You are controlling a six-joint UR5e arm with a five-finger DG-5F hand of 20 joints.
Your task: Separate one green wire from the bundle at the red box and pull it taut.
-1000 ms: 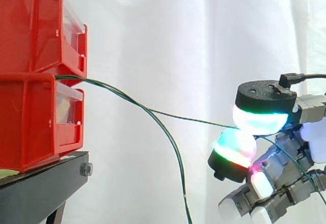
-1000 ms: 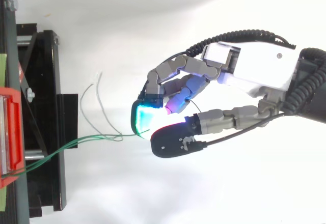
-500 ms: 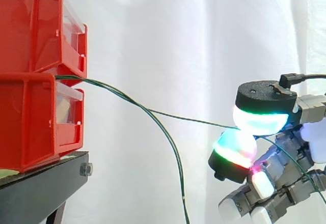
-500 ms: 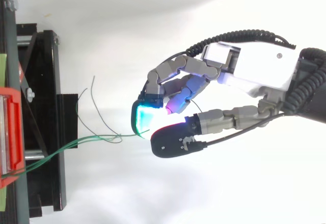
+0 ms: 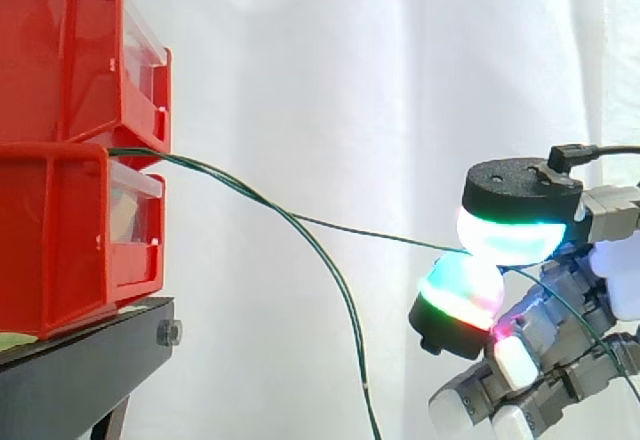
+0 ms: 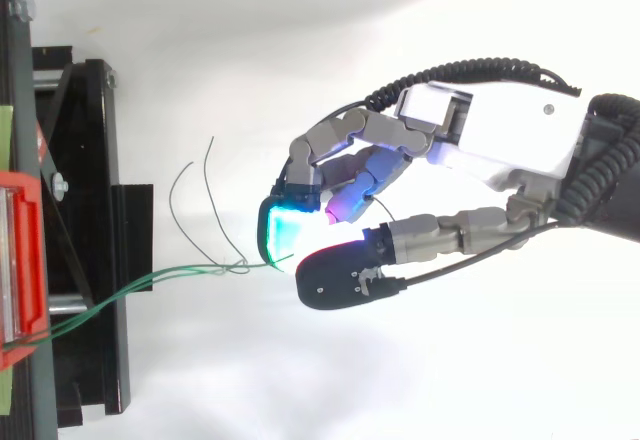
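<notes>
One white, softly folded curtain backs two glossy red plastic bins stacked on a black stand. Well to their right, the hand has its fingers pinching one thin green wire, which runs nearly straight from between the bins. Looser strands droop in an arc beneath it.

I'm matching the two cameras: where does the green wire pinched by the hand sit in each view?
Side view: green wire slants from between the red bins, left, down to the hand, lower right.
Top view: from the left edge rightward to the fingers near centre.
Shared landmark: the red bins.
</notes>
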